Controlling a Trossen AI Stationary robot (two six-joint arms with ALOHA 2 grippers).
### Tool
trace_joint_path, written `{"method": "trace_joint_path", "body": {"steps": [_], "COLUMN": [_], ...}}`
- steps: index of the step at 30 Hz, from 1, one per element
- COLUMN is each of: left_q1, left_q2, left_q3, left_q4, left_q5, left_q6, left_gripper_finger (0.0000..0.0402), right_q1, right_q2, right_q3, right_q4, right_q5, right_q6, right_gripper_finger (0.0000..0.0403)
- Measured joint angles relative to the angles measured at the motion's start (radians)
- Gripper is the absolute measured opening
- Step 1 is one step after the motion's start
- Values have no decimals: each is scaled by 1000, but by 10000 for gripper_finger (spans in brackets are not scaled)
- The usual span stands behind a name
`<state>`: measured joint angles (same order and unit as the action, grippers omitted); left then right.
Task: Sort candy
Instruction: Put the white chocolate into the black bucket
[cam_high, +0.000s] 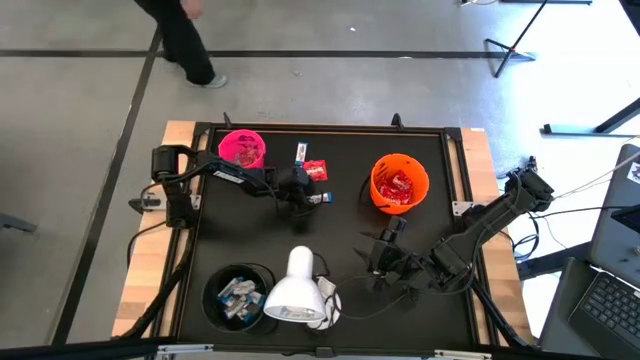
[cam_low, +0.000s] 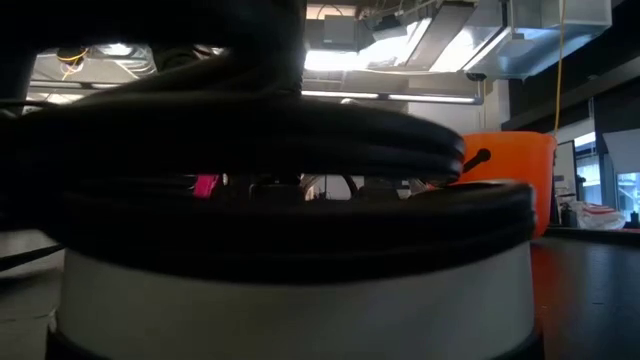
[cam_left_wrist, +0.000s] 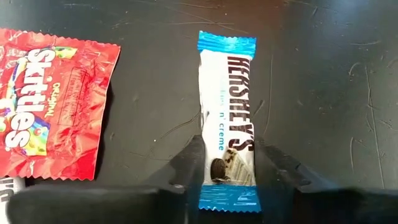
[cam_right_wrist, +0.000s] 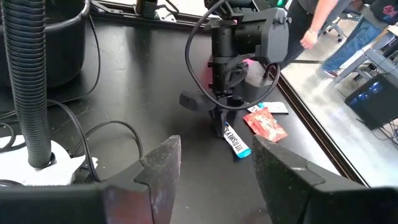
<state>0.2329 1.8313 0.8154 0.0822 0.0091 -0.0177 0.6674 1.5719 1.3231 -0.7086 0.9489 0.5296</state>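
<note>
A white-and-blue wrapped bar (cam_left_wrist: 227, 118) lies flat on the black table top, and my left gripper (cam_left_wrist: 228, 163) is closed around its near end; the high view shows them mid-table (cam_high: 305, 199). A red crinkly packet (cam_left_wrist: 53, 106) lies next to the bar. A second slim bar (cam_high: 300, 152) lies farther back. My right gripper (cam_right_wrist: 217, 177) hangs open over the right part of the table (cam_high: 385, 255) with nothing between its fingers. My left gripper pinches the bar's two long sides (cam_left_wrist: 214, 168) between its two fingers, close to the bar's blue crimped end nearest the wrist. The fingers (cam_left_wrist: 189, 163) slant down from the table's left. The bar lies flat on the table, label up.
A pink cup (cam_high: 242, 148) stands at the back left, an orange cup (cam_high: 399, 183) holding red packets at the right, and a black cup (cam_high: 238, 295) holding bars at the front left. A white lamp head (cam_high: 295, 290) with its cable lies at the front.
</note>
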Motion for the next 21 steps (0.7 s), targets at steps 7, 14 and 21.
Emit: {"method": "trace_joint_path", "body": {"steps": [7,14,21], "left_q1": [-2,-13,-63], "left_q2": [-40,-176,-374], "left_q3": [-6,-8,-6], "left_q4": [-17,-59,-156], "left_q5": [2,1,-71], "left_q6": [-14,-12,-6], "left_gripper_finger": [74,70,70], "right_q1": [0,0,1], "right_q2": [0,0,0], "right_q3": [0,0,0], "right_q4": [-1,-5,-4], "right_q5": [0,-18,-25], "right_q6": [16,16,16], "right_gripper_finger": [193,193,193]}}
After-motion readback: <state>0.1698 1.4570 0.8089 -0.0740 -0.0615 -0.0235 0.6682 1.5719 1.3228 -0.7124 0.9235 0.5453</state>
